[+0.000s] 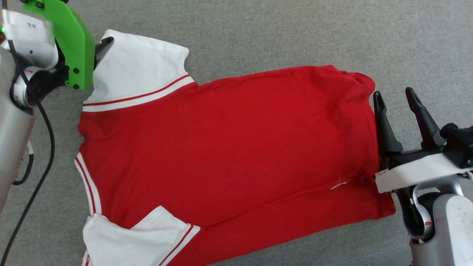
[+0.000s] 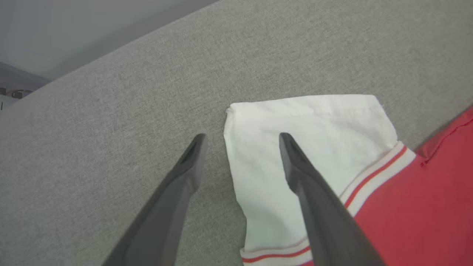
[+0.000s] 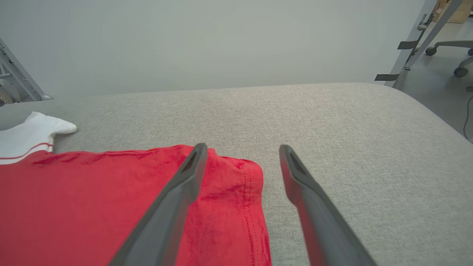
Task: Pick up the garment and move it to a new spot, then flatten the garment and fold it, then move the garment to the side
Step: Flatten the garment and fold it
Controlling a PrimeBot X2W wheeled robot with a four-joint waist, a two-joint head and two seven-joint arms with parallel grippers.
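The garment (image 1: 221, 147) lies spread flat on the grey cushioned surface (image 1: 281, 33), neck end to the left and hem to the right. Its plain red side faces up. One white sleeve (image 1: 136, 70) points to the upper left, the other (image 1: 129, 240) is folded at the lower left. My left gripper (image 2: 242, 136) is open above the upper sleeve (image 2: 325, 125), one finger over the cloth and one over bare surface. In the head view one of its fingers (image 1: 104, 43) peeks from behind a green bracket. My right gripper (image 1: 393, 94) stands open at the hem's far corner (image 3: 236, 184), holding nothing.
A green bracket (image 1: 72, 44) and a black cable (image 1: 46, 147) sit on my left arm. The surface's rounded edge (image 3: 436, 111) drops off at the right. Beyond it stand a metal frame leg (image 3: 417, 40) and a chair base (image 3: 451, 48).
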